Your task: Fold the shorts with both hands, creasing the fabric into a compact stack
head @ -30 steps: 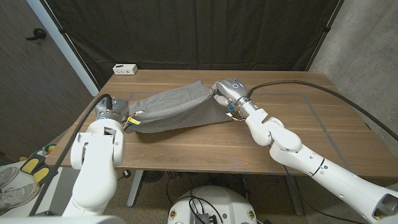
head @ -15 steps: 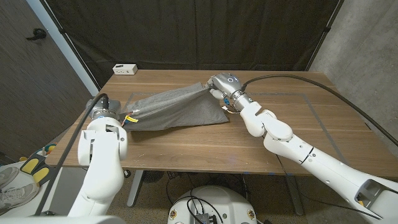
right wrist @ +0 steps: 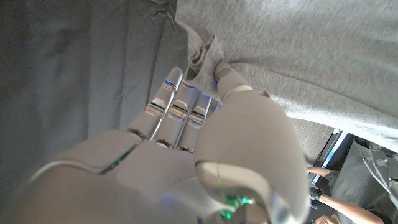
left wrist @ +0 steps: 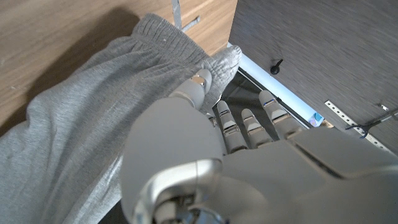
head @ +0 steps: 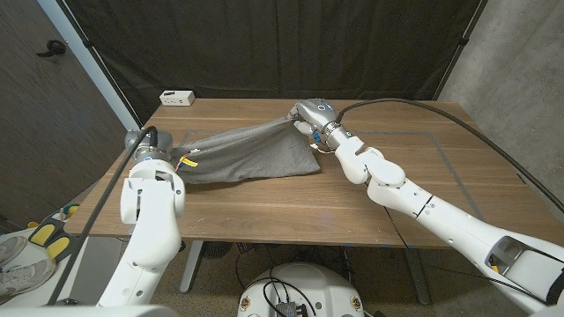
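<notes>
- The grey soft cotton shorts (head: 242,151) are stretched between the two hands over the brown wooden table (head: 291,207). The far edge is lifted in the air, and the lower part lies on the table, more on the robot's left half.
- The left hand (left wrist: 205,124) pinches the elastic waistband end of the shorts between thumb and fingers, at the left edge of the table.
- The right hand (right wrist: 199,118) is clamped on a bunch of the fabric at the other end, held above the table near its far middle.
- I judge that the step in hand is the lift and spread: the shorts are pulled tight so that they can be laid over in a fold.
- The next move, I think, calls for both hands to travel together and keep the tension equal, then bring the lifted edge over the part which lies on the table.
- A small white box (head: 177,98) stands at the far left corner of the table, well apart from the shorts.
</notes>
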